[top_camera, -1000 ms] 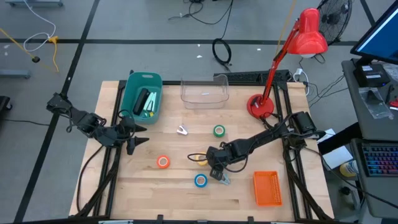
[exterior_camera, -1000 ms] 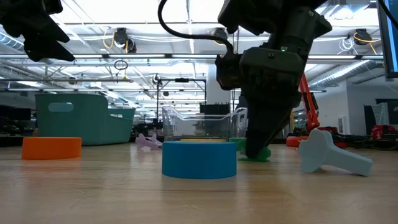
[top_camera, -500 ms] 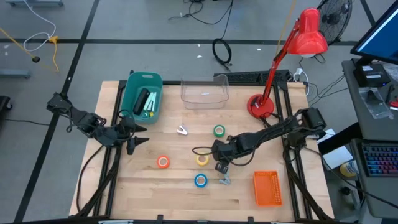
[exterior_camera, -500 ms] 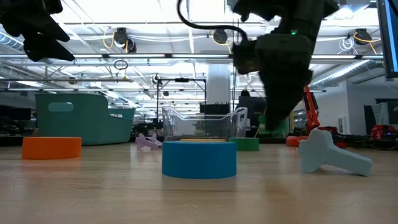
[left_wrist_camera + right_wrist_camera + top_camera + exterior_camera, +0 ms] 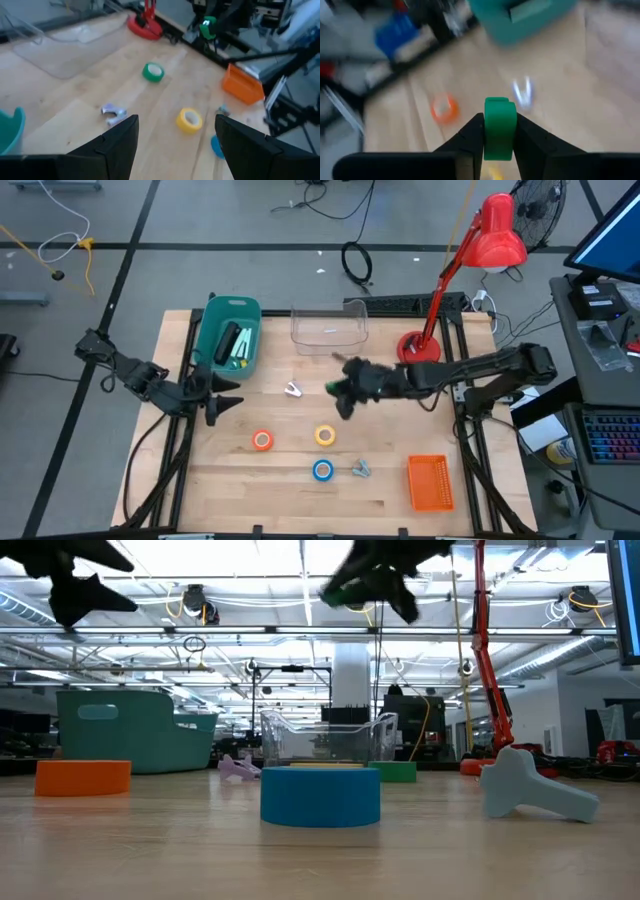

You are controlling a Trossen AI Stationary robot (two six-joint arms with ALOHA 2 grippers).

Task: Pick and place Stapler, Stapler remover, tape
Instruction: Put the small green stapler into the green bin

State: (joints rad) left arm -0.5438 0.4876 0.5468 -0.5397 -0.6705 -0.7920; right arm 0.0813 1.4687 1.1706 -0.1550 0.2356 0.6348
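Observation:
My right gripper (image 5: pixel 499 131) is shut on a green stapler remover, high over the table's middle (image 5: pixel 343 394). A green roll (image 5: pixel 152 72) lies flat on the table below it. Orange (image 5: pixel 262 440), yellow (image 5: pixel 325 436) and blue (image 5: pixel 322 470) rolls lie flat nearer the front. A lilac stapler remover (image 5: pixel 292 389) and a grey-blue one (image 5: pixel 360 470) rest on the wood. A dark stapler (image 5: pixel 229 338) lies in the teal bin (image 5: pixel 212 355). My left gripper (image 5: pixel 226 402) hovers open at the table's left. My right gripper pinches the green stapler remover between its two fingers. The fingers reach from the table's right, slanting slightly down. The green remover is lifted well clear of the table.
A clear plastic container (image 5: pixel 328 328) stands at the far middle, with a red desk lamp's base (image 5: pixel 418 350) to its right. An orange basket (image 5: pixel 430 482) sits at the near right. Bare wood lies between the teal bin and the orange roll.
My right gripper has risen high from beside the yellow roll and gone toward the far edge, carrying the green stapler remover clear of the table. It has tipped from pointing steeply down to nearly level. The rolls and both other removers lie where they were.

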